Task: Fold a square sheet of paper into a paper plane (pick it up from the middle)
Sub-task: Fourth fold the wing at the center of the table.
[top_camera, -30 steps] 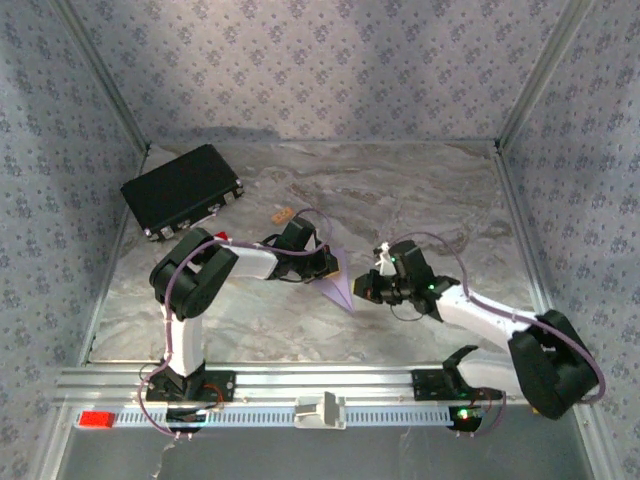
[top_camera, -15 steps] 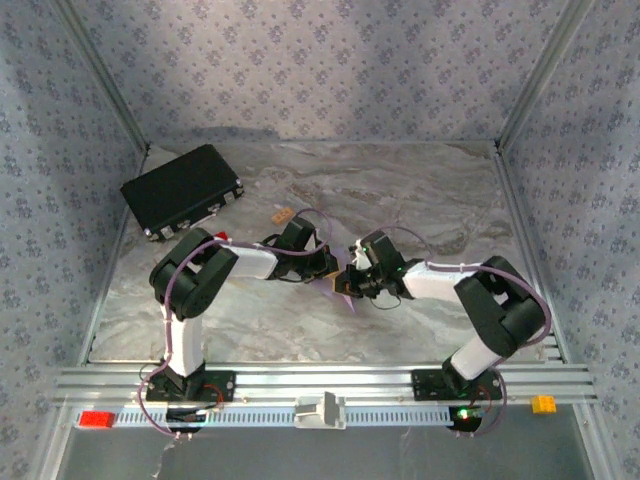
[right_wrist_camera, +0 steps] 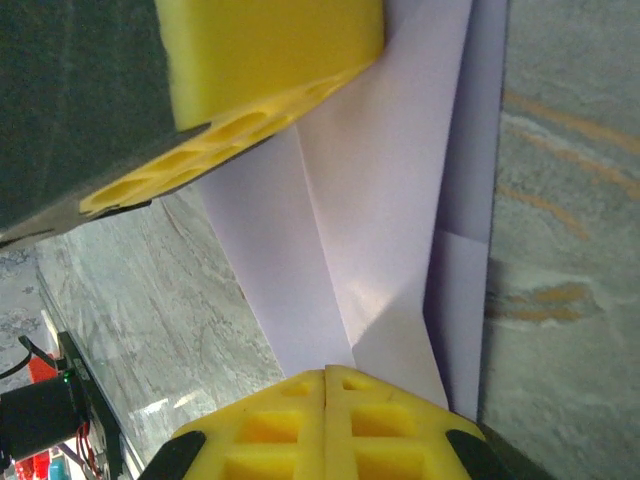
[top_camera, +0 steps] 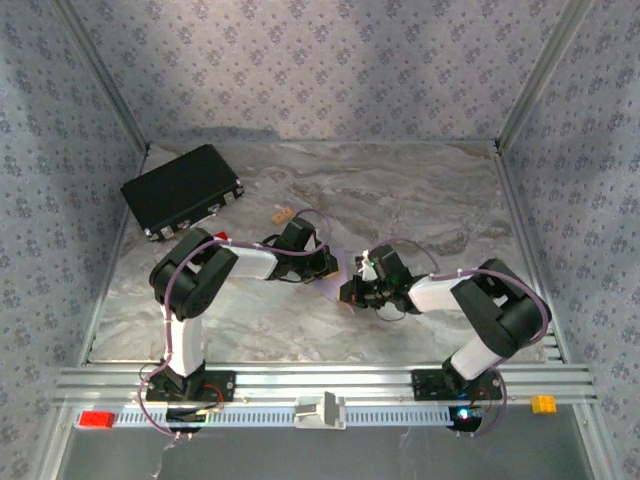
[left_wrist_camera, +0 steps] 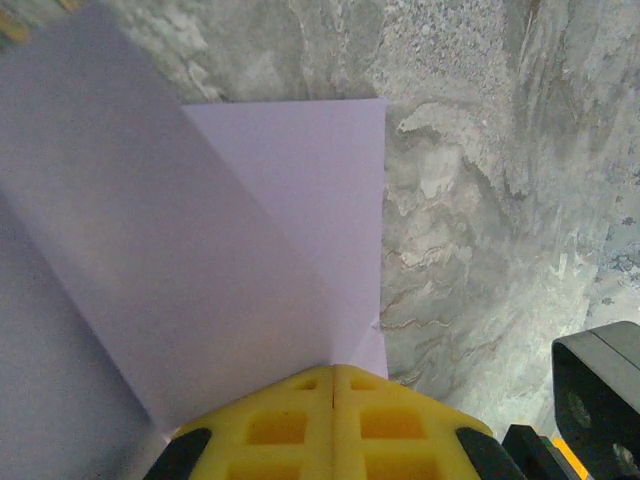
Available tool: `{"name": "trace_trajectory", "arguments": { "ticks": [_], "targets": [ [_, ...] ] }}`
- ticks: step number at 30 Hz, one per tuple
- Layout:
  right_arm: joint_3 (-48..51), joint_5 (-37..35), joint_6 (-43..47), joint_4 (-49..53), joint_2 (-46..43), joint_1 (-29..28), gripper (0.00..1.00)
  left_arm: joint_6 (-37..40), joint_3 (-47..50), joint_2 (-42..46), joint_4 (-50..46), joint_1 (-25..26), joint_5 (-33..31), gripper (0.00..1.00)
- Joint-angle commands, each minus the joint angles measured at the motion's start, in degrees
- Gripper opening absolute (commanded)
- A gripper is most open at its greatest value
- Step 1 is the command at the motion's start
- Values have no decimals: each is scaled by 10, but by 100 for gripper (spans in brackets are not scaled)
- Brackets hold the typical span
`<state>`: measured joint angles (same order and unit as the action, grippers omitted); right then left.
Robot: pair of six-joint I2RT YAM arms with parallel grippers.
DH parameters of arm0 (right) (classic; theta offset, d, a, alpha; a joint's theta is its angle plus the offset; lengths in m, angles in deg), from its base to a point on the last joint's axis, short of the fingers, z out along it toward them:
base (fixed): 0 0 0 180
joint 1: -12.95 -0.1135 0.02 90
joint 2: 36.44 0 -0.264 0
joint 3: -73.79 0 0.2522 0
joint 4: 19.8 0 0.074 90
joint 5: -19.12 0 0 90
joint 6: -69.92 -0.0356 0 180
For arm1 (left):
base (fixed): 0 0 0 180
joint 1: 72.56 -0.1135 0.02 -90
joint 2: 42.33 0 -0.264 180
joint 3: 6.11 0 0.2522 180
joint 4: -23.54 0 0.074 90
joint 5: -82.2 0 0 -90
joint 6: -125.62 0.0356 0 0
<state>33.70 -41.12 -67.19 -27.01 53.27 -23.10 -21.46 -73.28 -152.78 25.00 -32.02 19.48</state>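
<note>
Left wrist view: the lilac paper [left_wrist_camera: 280, 250] is part-folded. A diagonal crease runs straight into the seam of your left fingers [left_wrist_camera: 275, 425], which are closed with the pads meeting. They look to be pinching the paper at that ridge, likely to anchor it so the layers don't slide.

Right wrist view: your right fingers [right_wrist_camera: 265, 430] are closed tip to tip, with a crease ending at their seam and flaps spreading either side. I read that as a press on the paper to crease it, not a grip. A left hold and a right press along the fold make sense for keeping the fold taut and aligned. No clear dart shape yet, so call it mid-fold.

Where it is: down at the table [top_camera: 400, 190], though I can't tell if it's resting or slightly lifted. It's well apart from the black case [top_camera: 182, 190], toward the case's near right.

The small tan block [top_camera: 283, 215] lies just right of the case, and the small red block [top_camera: 221, 238] sits just in front of the case. Both are clear of the paper.

Risk: if you drag the right fingers hard against the left hold, thin paper may tear.
</note>
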Motion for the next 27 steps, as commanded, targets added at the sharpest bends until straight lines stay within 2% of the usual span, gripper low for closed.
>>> {"name": "trace_trajectory", "arguments": {
  "ticks": [1,15,23,27],
  "targets": [
    [31,1,-7,51,-17,-7,1,4,15,0,-29,-10,-29,1],
    [109,-23,7,137,-136,-18,2,-3,21,-1,-23,-13,-29,1],
    [19,-27,25,230,-242,-12,2,0,22,6,-19,-9,-28,2],
    [-27,-18,38,215,-218,2,2,1,22,8,-18,-7,-28,1]
  ]
}}
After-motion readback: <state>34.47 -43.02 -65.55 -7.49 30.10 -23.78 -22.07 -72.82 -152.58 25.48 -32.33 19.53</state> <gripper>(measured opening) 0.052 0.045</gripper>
